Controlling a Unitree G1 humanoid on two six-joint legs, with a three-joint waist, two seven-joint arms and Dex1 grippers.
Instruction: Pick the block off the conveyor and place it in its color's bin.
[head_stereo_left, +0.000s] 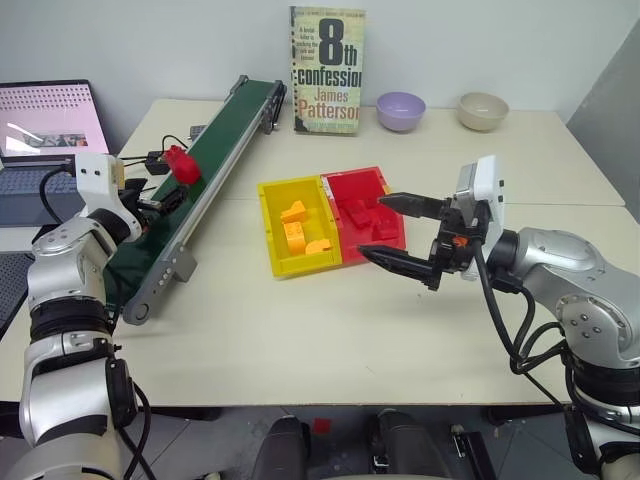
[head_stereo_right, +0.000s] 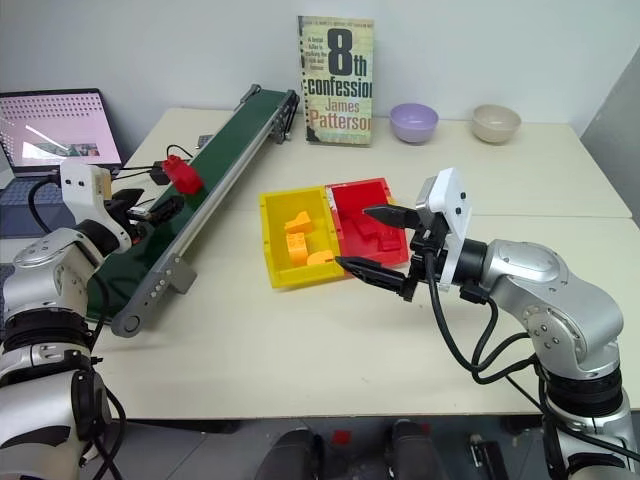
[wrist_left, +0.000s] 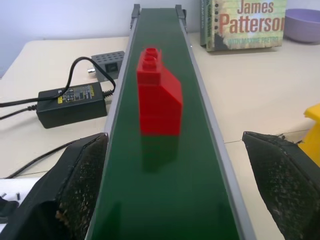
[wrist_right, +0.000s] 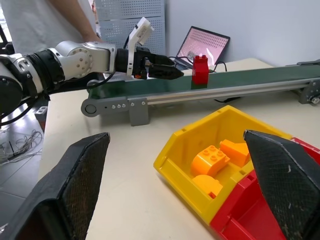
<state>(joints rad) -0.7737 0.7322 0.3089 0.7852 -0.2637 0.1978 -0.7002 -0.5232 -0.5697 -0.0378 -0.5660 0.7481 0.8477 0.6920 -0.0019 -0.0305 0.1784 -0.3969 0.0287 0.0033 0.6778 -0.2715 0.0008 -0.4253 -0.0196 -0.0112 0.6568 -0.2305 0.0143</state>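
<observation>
Right gripper (head_stereo_left: 400, 233) nearest, jaws wide, empty, by red bin (head_stereo_left: 392, 235). Left gripper (head_stereo_left: 160, 205) open, facing block (head_stereo_left: 181, 164) on conveyor (head_stereo_left: 215, 160) — block probably moving; late closing risks toppling it.

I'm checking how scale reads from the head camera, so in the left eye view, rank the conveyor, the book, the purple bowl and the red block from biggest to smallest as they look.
1. conveyor
2. book
3. purple bowl
4. red block
</observation>
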